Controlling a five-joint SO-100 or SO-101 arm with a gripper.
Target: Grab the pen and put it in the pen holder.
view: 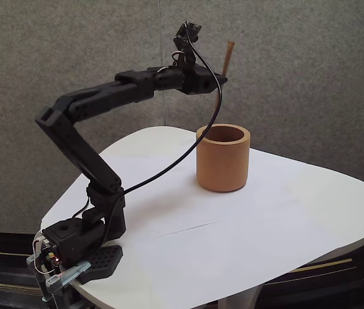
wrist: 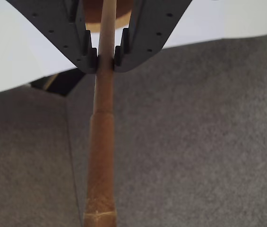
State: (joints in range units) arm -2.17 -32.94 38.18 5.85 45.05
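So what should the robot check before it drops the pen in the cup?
1. Pen held tight: ok, the gripper is shut on it in the wrist view.
2. Pen lifted off the table: ok.
3. Cup standing upright, open end up: ok.
4. Cup has room inside: cannot tell, its bottom is hidden.
5. Pen straight over the cup: cannot tell; in the fixed view it looks close.
6. Black cable clear of the cup: cannot tell, it passes close by the rim.

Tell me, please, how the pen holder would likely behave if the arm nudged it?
The pen holder looks wide and thick-walled, so it would probably slide rather than tip. Its matte surface suggests some grip on the white table. It seems rigid, not squashy.
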